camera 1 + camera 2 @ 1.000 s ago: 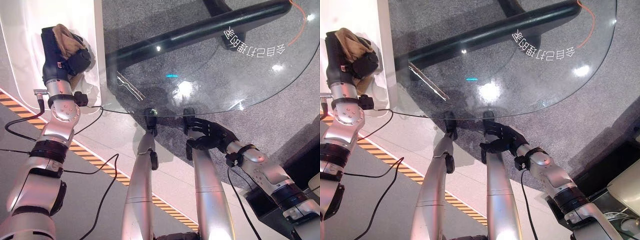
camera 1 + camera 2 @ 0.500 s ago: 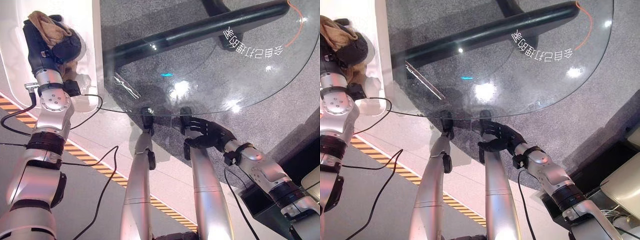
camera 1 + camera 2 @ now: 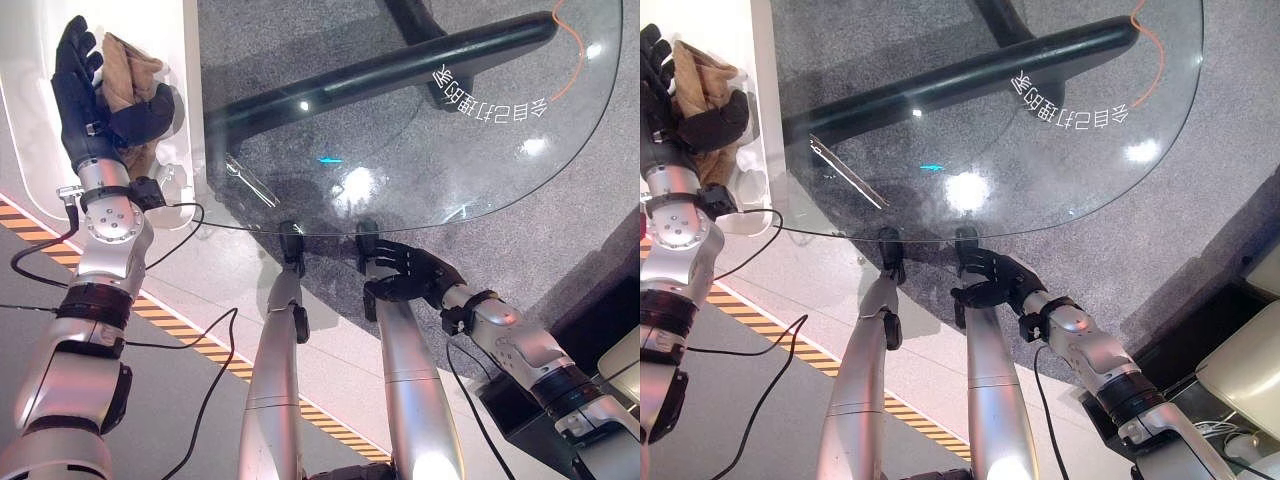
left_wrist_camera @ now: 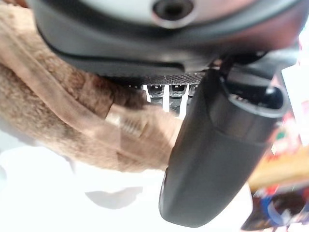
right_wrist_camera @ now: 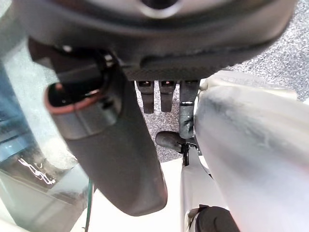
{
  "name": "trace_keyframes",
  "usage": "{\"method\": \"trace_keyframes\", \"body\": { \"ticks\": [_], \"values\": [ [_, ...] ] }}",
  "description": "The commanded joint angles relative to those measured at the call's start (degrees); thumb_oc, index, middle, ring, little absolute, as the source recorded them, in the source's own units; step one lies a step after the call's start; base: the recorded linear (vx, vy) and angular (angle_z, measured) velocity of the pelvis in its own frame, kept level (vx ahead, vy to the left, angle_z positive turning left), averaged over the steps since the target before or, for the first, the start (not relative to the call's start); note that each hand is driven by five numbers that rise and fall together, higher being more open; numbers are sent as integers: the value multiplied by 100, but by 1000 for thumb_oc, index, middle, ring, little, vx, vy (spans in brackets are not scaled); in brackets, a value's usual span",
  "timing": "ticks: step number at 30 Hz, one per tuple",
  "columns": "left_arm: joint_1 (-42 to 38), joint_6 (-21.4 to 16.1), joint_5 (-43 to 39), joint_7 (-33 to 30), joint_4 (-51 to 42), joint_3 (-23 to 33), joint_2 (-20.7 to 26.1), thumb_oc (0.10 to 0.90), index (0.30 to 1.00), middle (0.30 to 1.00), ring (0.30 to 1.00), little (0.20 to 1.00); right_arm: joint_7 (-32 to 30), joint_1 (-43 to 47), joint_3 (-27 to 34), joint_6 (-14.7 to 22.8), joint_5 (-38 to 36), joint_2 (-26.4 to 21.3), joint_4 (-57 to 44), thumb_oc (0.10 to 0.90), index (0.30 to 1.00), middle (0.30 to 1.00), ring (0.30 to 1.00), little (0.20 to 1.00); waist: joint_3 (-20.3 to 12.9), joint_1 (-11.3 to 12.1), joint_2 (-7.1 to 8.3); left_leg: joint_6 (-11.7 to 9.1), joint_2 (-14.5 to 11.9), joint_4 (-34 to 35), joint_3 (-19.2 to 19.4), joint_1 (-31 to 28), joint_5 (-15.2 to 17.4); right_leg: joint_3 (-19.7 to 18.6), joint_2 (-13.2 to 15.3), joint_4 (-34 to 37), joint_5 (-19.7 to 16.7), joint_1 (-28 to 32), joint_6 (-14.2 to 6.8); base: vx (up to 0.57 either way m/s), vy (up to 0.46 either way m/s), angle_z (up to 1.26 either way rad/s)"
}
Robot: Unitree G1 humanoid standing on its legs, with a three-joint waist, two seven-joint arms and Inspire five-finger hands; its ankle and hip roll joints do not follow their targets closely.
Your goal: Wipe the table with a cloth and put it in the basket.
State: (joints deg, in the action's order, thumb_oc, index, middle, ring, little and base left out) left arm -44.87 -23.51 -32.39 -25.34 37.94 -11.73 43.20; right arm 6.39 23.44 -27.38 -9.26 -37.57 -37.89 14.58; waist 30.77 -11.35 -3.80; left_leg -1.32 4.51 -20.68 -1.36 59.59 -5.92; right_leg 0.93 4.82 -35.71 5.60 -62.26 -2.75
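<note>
Glass table (image 3: 450,150), white basket (image 3: 30,120) beside (cloth (image 3: 125,75) against left hand (image 3: 85,100))

One cloth (image 3: 128,72) — one basket (image 3: 30,60) — one glass table (image 3: 430,130).

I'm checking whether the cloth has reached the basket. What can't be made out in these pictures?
- Basket: cut off by the head views' edge; its full shape is unclear.
- Cloth: partly covered by the left hand in the head views.
- Right hand: below the glass table edge, clearly empty.
</note>
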Motion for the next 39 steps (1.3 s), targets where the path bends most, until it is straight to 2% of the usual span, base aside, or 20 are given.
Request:
{"method": "trace_keyframes", "body": {
  "ticks": [1, 6, 13, 19, 22, 25, 30, 32, 36, 39],
  "values": [
    [252, -902, 69, -155, -311, 798, 55, 800, 900, 900, 900, 900, 82, -1119, -178, -22, 213, 151, -242, 800, 900, 900, 900, 900, -98, 209, -108, -52, 289, -193, 63, -381, 476, -860, -469, 1034, -601, 332, -266, 0, 0, 0],
    [447, -1255, 185, -286, -570, 1134, 74, 800, 900, 900, 900, 900, 205, -1389, -58, 105, 371, 178, -261, 800, 900, 900, 900, 900, -98, 220, -155, -47, 307, -84, 28, -624, 450, -856, -484, 1119, -571, 572, -233, -11, -4, 1],
    [846, -1467, 573, -660, -915, 1439, 26, 800, 900, 900, 900, 900, 223, -1678, -22, 267, 441, 248, -319, 800, 900, 900, 900, 900, -98, 267, -189, -46, 335, 18, -73, -969, 430, -822, -493, 1213, -532, 941, -195, -29, -26, 1],
    [1271, -1721, 1320, -953, -1281, 1598, -265, 800, 900, 900, 900, 900, 113, -1782, -6, 464, 426, 477, -96, 800, 900, 900, 900, 900, -98, 341, -106, -67, 359, 177, -203, -1477, 430, -746, -522, 1402, -515, 1517, -156, -74, -81, 3],
    [1423, -1726, 1420, -760, -1459, 1610, -373, 800, 900, 900, 900, 900, 94, -1788, 8, 588, 412, 578, 34, 800, 900, 900, 900, 900, -98, 376, -48, -76, 368, 235, -265, -1627, 392, -721, -547, 1467, -553, 1700, -143, -76, -87, 10],
    [1779, -1482, 1341, -483, -1839, 1482, -571, 800, 900, 900, 900, 900, 89, -1851, 60, 630, 411, 720, 146, 800, 900, 900, 900, 900, -98, 418, 43, -93, 377, 392, -383, -2080, 427, -659, -597, 1570, -485, 2178, -121, -104, -138, 10],
    [2262, -1110, 1265, 11, -2141, 1207, -986, 800, 900, 900, 900, 900, -5, -1860, 144, 700, 592, 917, 419, 800, 900, 900, 900, 900, -98, 479, 100, -112, 356, 621, -537, -2589, 349, -581, -674, 1686, -442, 2696, -79, -121, -115, -1],
    [2648, -992, 1256, 319, -2093, 973, -1319, 800, 900, 900, 900, 900, -28, -1844, 235, 715, 663, 1066, 700, 800, 900, 900, 900, 900, -98, 514, 117, -140, 316, 840, -628, -3030, 291, -540, -728, 1793, -392, 3144, -61, -153, -134, -3],
    [3090, -951, 1017, 664, -1828, 626, -1645, 800, 900, 900, 900, 900, -106, -1839, 361, 623, 754, 1223, 1043, 800, 900, 900, 900, 900, -116, 551, 132, -170, 234, 1120, -700, -3512, 200, -468, -772, 1931, -342, 3664, -26, -116, -89, 1],
    [3394, -896, 933, 1039, -1482, 325, -1831, 800, 900, 900, 900, 900, -185, -1856, 469, 586, 720, 1327, 1461, 800, 900, 900, 900, 900, -320, 580, 123, -177, 174, 1310, -721, -3774, 181, -399, -767, 2052, -300, 3953, -10, -82, -75, 6]
  ]
}}
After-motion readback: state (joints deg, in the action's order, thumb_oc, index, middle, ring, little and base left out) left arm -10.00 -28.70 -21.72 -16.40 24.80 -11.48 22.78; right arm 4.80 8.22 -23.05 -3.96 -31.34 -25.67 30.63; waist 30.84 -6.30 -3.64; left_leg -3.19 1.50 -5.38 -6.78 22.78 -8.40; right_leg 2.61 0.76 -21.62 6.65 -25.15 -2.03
